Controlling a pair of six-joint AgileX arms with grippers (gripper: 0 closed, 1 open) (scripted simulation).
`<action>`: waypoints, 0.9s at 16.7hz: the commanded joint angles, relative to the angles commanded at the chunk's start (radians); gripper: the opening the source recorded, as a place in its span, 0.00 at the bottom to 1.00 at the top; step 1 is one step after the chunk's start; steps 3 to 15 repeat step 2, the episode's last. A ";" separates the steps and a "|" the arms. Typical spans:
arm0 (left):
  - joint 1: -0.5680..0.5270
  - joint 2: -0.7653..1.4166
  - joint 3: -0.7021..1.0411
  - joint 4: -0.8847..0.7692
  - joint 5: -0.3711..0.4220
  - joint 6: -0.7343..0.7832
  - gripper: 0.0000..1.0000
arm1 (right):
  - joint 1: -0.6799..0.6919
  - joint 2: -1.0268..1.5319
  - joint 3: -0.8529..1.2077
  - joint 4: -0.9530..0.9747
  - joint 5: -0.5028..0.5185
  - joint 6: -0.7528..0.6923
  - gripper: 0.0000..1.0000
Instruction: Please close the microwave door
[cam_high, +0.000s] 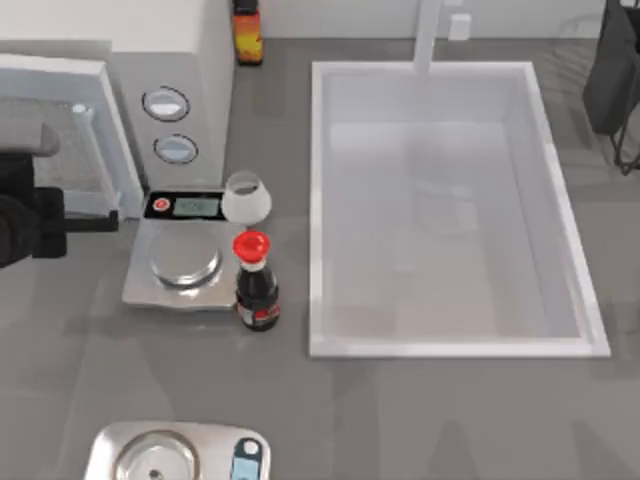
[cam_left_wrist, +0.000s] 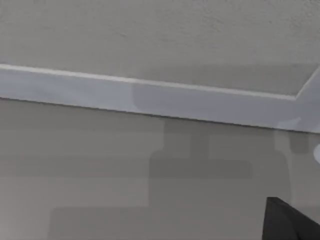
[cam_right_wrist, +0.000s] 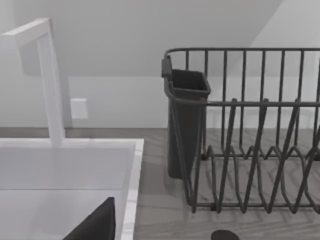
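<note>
Door (cam_high: 60, 130) stands ajar at far left, hinged to the microwave (cam_high: 170, 80). Left gripper (cam_high: 95, 224) sits just beside the door's front edge; jaws' state cannot be told. Right arm (cam_high: 615, 75) parked far right.

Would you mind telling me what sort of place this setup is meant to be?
Most likely a kitchen counter: a white microwave with its door open, a large sink with a tap, and a dark dish rack beside it.
</note>
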 joint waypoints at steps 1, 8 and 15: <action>0.000 0.012 0.009 0.007 0.000 0.000 0.00 | 0.000 0.000 0.000 0.000 0.000 0.000 1.00; 0.000 0.015 0.011 0.008 0.000 0.000 0.00 | 0.000 0.000 0.000 0.000 0.000 0.000 1.00; 0.000 0.015 0.011 0.008 0.000 0.000 0.00 | 0.000 0.000 0.000 0.000 0.000 0.000 1.00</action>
